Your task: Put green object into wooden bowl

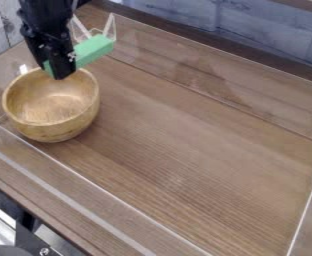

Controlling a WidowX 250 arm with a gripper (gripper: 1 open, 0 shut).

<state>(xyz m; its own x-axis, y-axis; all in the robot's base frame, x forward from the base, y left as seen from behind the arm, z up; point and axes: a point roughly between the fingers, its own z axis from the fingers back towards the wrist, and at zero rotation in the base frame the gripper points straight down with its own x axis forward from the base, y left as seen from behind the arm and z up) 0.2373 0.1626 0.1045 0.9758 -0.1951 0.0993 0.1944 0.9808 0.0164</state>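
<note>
The green object [95, 49] is a bright green bar held tilted in the air, sticking out to the right of my black gripper [59, 62]. The gripper points down and is shut on the bar's left end. It hangs just above the far rim of the wooden bowl [49, 102], a round tan bowl standing on the table at the left. The bowl's hollow shows nothing inside.
A brown wooden tabletop [199, 140] is fenced by low clear acrylic walls [145, 225] along the front and sides. A grey plank wall stands behind. A thin white wire frame [103, 27] stands at the back behind the gripper.
</note>
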